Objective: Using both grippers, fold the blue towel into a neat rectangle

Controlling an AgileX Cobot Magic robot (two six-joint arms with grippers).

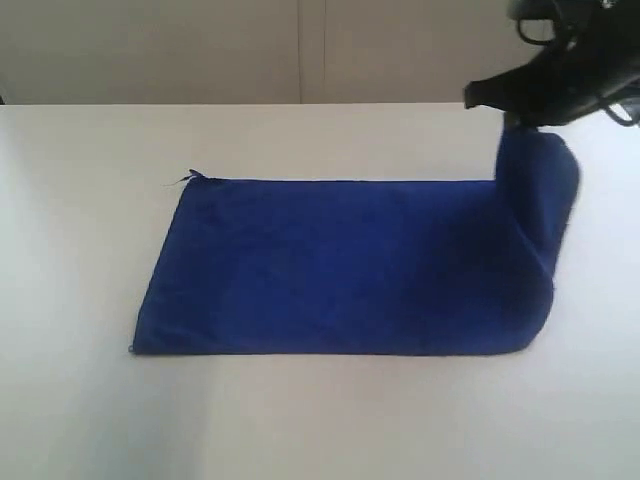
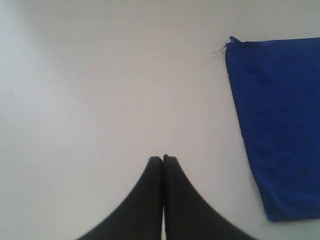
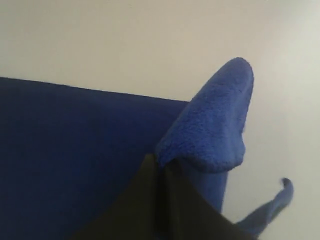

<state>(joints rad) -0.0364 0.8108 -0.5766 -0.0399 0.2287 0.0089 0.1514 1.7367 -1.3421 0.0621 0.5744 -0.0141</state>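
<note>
The blue towel (image 1: 340, 265) lies flat on the white table, long side running left to right. Its right end is lifted off the table and hangs in a fold from my right gripper (image 1: 510, 122), which is shut on the towel's far right corner at the upper right. In the right wrist view the pinched fabric (image 3: 215, 125) bulges over the closed fingertips of the right gripper (image 3: 161, 162). My left gripper (image 2: 163, 159) is shut on nothing and hovers over bare table, apart from the towel's left edge (image 2: 280, 125). The left arm is outside the exterior view.
The white table (image 1: 90, 200) spreads out on all sides of the towel. A beige wall (image 1: 200, 50) rises behind its far edge. A loose thread (image 1: 185, 179) sticks out at the towel's far left corner.
</note>
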